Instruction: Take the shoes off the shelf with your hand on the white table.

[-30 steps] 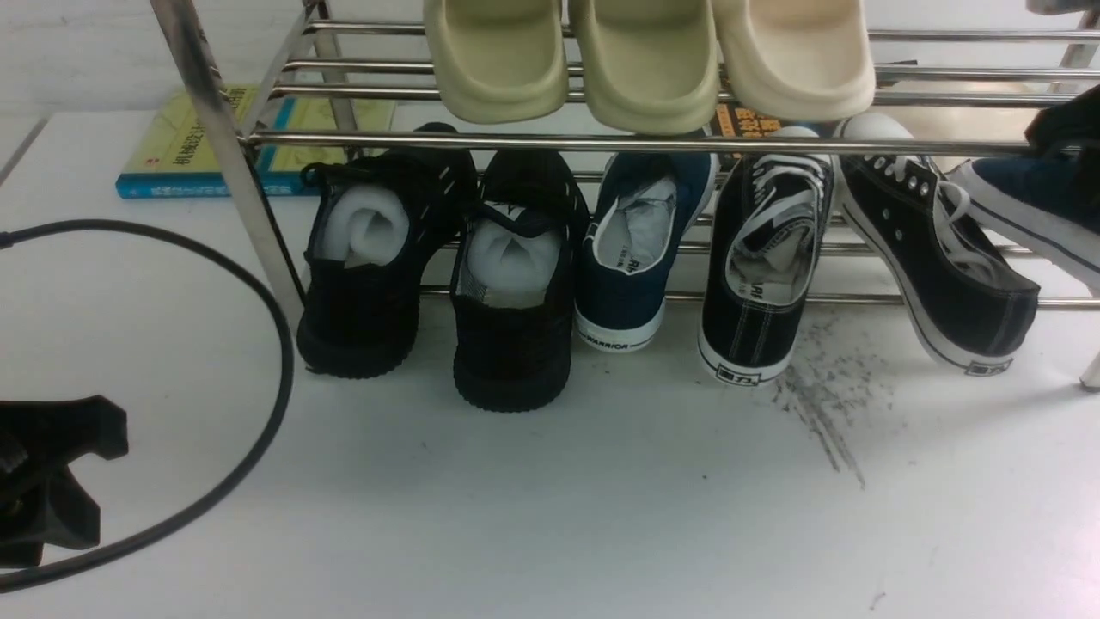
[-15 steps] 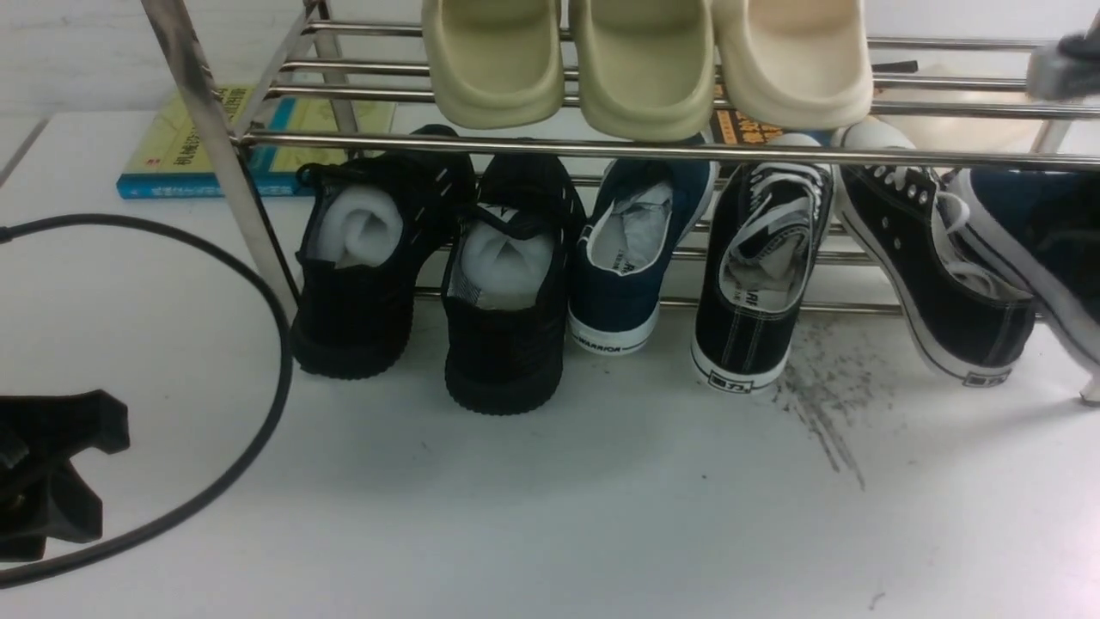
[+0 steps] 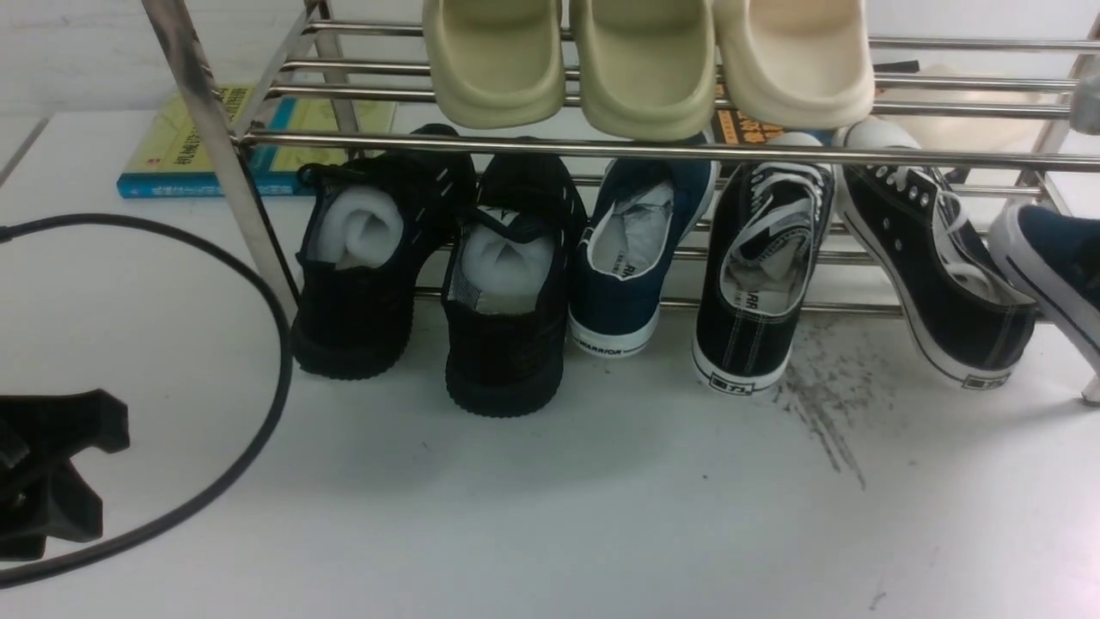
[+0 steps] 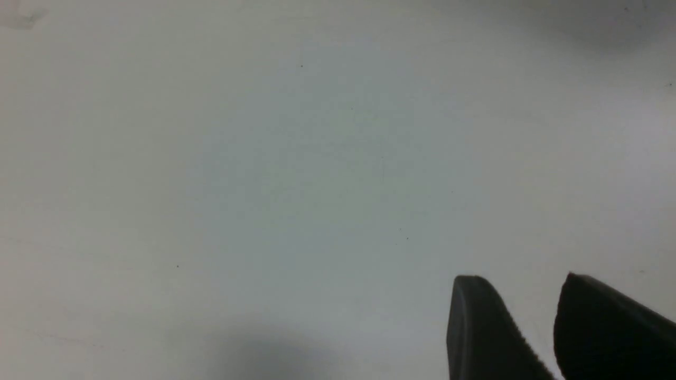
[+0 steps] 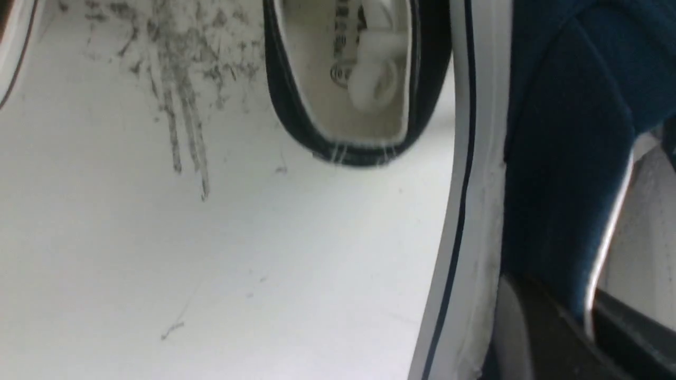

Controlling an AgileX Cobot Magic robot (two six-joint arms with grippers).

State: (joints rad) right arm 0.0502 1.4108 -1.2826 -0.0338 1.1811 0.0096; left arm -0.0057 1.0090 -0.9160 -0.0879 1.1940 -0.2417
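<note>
Right end effector clamping navy shoe, white sole, blue pinstripe

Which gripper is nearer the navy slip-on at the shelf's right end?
Right. The right gripper clamps the navy slip-on at its collar. The left gripper sits open over bare white table, far across, left of the shelf.
</note>
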